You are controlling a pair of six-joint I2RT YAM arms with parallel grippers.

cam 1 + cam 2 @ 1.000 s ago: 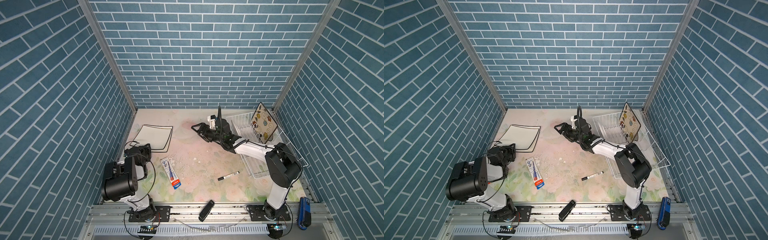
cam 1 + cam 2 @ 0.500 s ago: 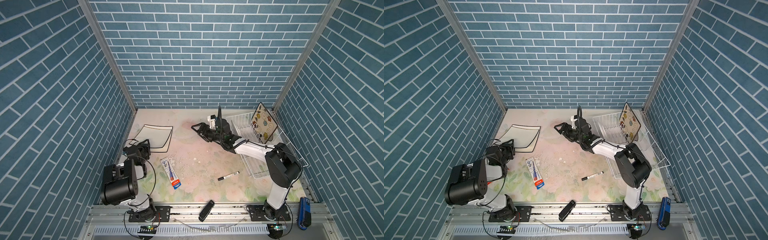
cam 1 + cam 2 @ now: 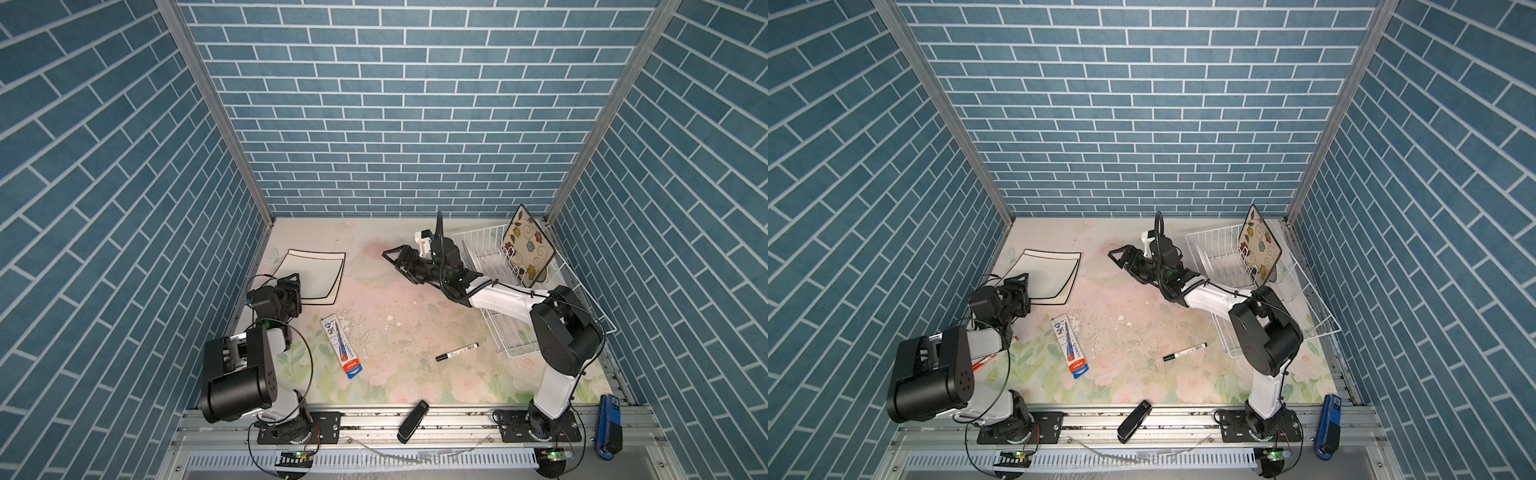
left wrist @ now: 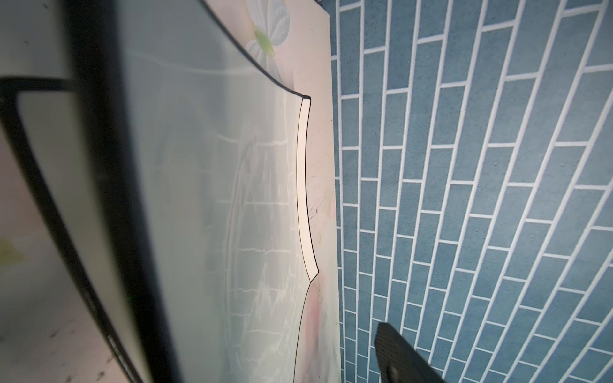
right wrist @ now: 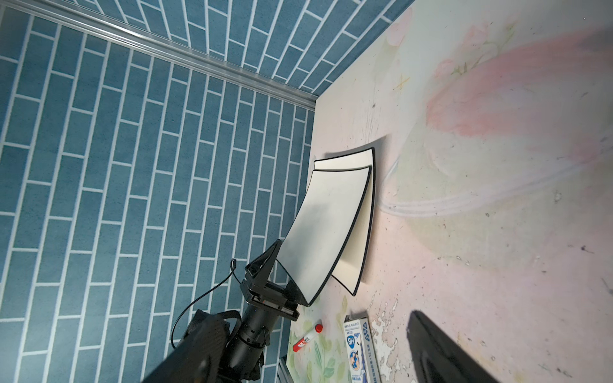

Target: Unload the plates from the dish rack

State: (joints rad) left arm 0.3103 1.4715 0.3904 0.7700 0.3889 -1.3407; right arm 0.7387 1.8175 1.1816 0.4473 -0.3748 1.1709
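Observation:
Two plain white square plates with thin black rims lie stacked at the back left, the upper one (image 5: 321, 232) tilted over the lower one (image 5: 363, 212). My left gripper (image 3: 294, 286) is open around the upper plate's near corner, one finger (image 5: 267, 260) standing clear of its face. The flowered cream plate (image 3: 528, 245) stands upright in the white wire dish rack (image 3: 505, 324) at the right. My right gripper (image 3: 398, 258) hangs open and empty over the middle of the table, left of the rack. In the left wrist view the upper plate (image 4: 215, 199) fills much of the left half of the frame.
A pencil box (image 3: 341, 347) and a black marker (image 3: 457, 351) lie on the flowered tabletop (image 3: 415, 316). A red marker (image 5: 306, 336) lies by the left arm. A black device (image 3: 412, 419) and a blue one (image 3: 609, 419) sit on the front rail. Brick walls enclose three sides.
My left gripper's jaws have opened at the upper white plate's corner, and the gripper has shifted slightly toward the back. The right arm has not moved.

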